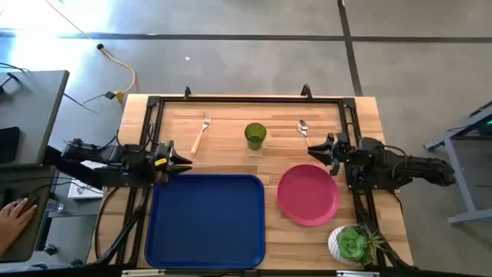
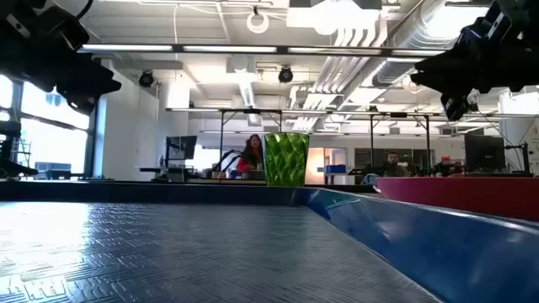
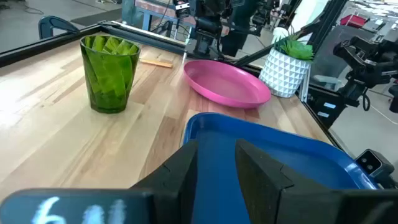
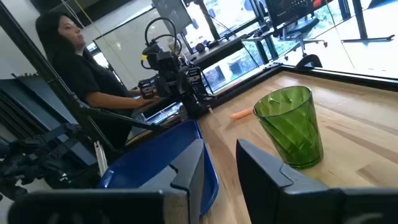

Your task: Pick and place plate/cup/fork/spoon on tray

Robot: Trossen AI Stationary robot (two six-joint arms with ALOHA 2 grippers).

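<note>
The dark blue tray [image 1: 204, 223] lies at the table's near middle. The pink-red plate [image 1: 307, 194] lies flat on the wood just right of the tray. The green cup [image 1: 255, 135] stands upright at the far middle. The orange-handled fork [image 1: 201, 132] lies left of the cup. The spoon [image 1: 304, 129] lies right of the cup. My left gripper [image 1: 184, 163] is open and empty above the tray's far left corner. My right gripper [image 1: 314, 150] is open and empty between the spoon and the plate's far edge. The left wrist view shows the cup [image 3: 111, 71], the plate [image 3: 227, 81] and the tray [image 3: 273, 155].
A white pot with a green succulent [image 1: 350, 245] stands at the near right corner, close to the plate. A black frame [image 1: 246, 100] runs along the table's far and side edges. A person's hand [image 1: 15, 214] rests on a desk left of the table.
</note>
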